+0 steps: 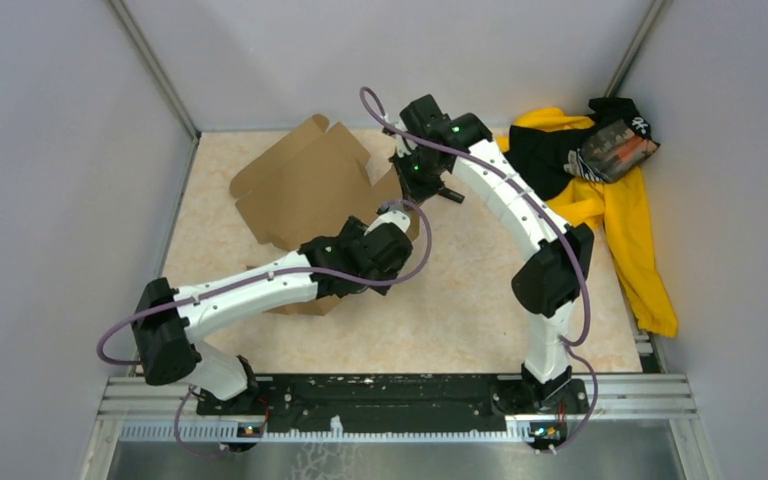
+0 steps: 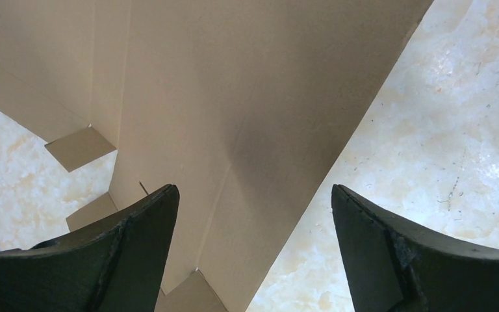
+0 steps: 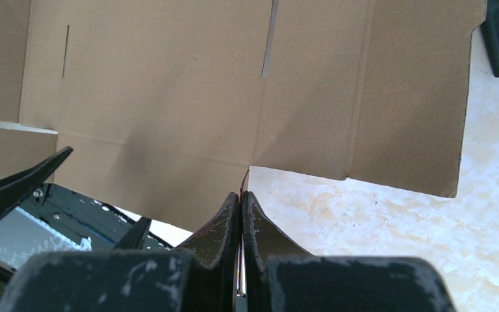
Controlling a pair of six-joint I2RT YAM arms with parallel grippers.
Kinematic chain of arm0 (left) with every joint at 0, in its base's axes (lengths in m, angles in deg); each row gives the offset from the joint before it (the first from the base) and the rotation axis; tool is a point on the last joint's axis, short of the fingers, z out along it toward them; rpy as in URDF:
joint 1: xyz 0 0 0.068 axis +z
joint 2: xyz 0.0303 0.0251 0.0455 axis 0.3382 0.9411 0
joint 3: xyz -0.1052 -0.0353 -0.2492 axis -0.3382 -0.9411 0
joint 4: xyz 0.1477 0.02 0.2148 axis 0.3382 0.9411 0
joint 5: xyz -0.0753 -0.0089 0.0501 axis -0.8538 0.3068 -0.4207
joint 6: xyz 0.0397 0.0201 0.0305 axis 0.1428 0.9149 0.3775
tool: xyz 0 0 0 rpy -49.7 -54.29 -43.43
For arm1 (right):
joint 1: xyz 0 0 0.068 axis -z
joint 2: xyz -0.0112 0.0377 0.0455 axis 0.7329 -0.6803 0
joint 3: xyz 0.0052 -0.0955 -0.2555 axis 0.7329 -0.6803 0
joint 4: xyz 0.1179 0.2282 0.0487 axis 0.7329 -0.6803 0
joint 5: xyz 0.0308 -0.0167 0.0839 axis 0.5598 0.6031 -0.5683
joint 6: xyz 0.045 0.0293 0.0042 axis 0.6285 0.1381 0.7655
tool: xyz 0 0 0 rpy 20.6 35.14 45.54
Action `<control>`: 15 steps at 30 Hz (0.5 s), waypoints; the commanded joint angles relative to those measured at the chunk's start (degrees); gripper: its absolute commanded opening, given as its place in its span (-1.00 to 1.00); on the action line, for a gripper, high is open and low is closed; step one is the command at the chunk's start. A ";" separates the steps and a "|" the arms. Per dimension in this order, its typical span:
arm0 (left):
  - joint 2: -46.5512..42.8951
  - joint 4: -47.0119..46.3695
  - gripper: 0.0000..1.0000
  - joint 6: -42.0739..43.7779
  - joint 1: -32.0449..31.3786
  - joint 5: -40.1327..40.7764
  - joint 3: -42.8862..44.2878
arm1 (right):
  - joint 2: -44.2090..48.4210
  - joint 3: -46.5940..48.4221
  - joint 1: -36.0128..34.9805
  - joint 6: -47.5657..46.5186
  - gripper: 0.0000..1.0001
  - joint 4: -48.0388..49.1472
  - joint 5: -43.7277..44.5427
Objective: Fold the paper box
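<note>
One paper box: unfolded sheet on table, far left of centre. Two grippers: left gripper spread wide over a box panel, gripping nothing; right gripper pressed closed, tips gripping a notched box edge. One clothing pile far right. Between box edge and pile: marbled tabletop.

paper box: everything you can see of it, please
The paper box is a plain brown corrugated die-cut sheet, lying mostly unfolded on the marbled table, left of centre toward the back. Crease lines, two slits and small side flaps show. The left gripper hangs open over a panel; the right gripper, shut, has its tips at a notched edge, gripping it.
</note>
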 commanded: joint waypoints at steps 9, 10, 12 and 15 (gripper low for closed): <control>3.91 -1.17 0.20 1.70 -1.83 4.98 1.59 | -0.15 5.08 1.01 0.26 -1.00 1.49 -3.71; 4.27 -1.00 0.13 1.67 -1.82 5.19 1.75 | -0.14 5.22 1.08 0.28 -1.00 1.56 -3.89; 5.03 -0.43 -0.05 1.22 -1.86 5.64 2.02 | -0.01 5.49 1.09 0.37 -1.00 1.56 -4.18; 6.26 0.47 -0.50 0.74 -1.81 5.87 2.53 | 0.20 5.60 1.25 0.46 -1.00 1.75 -4.73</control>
